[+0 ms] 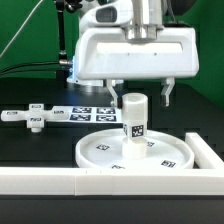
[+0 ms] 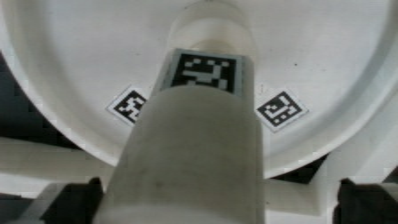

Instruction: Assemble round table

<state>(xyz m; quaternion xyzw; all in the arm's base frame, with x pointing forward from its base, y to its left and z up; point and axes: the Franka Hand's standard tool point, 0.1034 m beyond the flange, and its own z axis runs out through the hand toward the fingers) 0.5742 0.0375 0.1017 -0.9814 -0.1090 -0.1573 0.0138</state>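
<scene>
The large rimmed round disc (image 1: 100, 152) lies flat on the black table. The short cylindrical post (image 1: 134, 122) stands upright on its middle, with a black-and-white tag on its side. My gripper (image 1: 141, 97) is open just above and around the post's top, one finger (image 1: 117, 93) on each side, the left one against it, the right one apart. In the wrist view the post (image 2: 199, 130) fills the middle between my fingers (image 2: 75, 202), with the disc (image 2: 89, 60) and its tags behind it. The flat cross-shaped foot piece (image 1: 35, 118) lies at the exterior view's left.
The marker board (image 1: 97, 113) lies behind the disc. The long white border wall (image 1: 90, 181) runs along the front and up the exterior view's right side (image 1: 207, 150). A green backdrop stands behind.
</scene>
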